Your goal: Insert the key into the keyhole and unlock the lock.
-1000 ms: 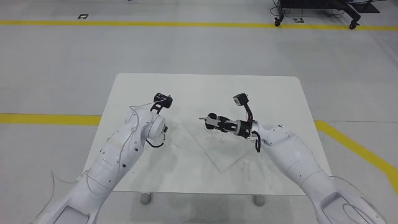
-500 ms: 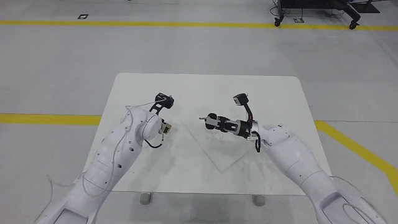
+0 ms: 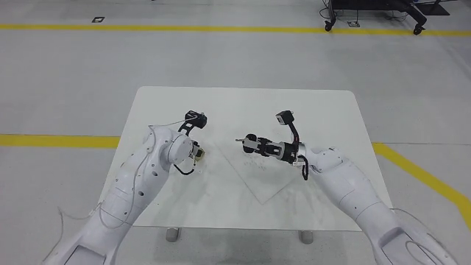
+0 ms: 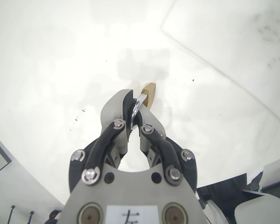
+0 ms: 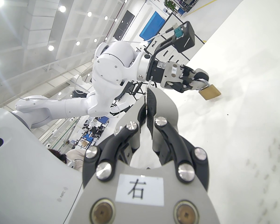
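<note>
Left gripper (image 4: 137, 104): jaws clenched on the shackle of the brass lock (image 4: 150, 93), left of the counter (image 3: 309, 107) centre.
Right gripper (image 5: 147, 94): jaws clenched on the key (image 3: 240, 141), tip towards the lock.
Room: open gap between key and lock, both well in from every counter edge.
</note>
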Tool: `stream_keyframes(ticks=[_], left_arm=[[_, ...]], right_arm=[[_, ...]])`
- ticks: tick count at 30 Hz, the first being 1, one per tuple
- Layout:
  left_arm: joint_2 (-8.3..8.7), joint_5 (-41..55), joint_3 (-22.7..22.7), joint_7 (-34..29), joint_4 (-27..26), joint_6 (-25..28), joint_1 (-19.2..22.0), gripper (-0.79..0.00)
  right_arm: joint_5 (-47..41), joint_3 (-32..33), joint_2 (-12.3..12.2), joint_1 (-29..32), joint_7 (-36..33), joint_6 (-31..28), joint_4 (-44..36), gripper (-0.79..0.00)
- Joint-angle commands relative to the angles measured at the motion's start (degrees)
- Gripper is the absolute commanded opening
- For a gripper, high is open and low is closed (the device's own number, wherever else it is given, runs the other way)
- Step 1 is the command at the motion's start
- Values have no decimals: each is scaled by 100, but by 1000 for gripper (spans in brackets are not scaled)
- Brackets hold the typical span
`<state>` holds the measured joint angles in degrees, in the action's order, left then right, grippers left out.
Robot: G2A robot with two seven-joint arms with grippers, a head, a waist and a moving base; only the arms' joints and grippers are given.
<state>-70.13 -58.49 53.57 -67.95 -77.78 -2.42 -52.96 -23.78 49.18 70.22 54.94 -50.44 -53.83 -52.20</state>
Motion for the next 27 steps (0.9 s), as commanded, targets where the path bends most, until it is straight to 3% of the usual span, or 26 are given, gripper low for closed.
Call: stream_keyframes(ticks=[1, 6, 8, 10, 12, 21, 27], left_arm=[[7, 219, 175, 372, -104, -64, -87, -785], [37, 1769, 886, 1163, -261, 332, -418, -785], [49, 2679, 1212, 1426, -249, 750, -593, -785], [75, 2928, 1363, 1605, -199, 1168, -673, -785], [105, 2653, 1400, 1864, -252, 1470, -699, -785], [100, 2696, 1354, 1936, -297, 1492, -780, -785], [32, 4669, 1419, 1431, 91, 1659, -707, -785]], right_arm=[[0, 0, 0, 0, 0, 0, 0, -785], [0, 0, 0, 0, 0, 0, 0, -785], [0, 0, 0, 0, 0, 0, 0, -785], [0, 0, 0, 0, 0, 0, 0, -785], [0, 0, 0, 0, 0, 0, 0, -785], [220, 59, 31, 188, 731, 334, -257, -785], [664, 63, 112, 245, 1561, 433, -316, -785]])
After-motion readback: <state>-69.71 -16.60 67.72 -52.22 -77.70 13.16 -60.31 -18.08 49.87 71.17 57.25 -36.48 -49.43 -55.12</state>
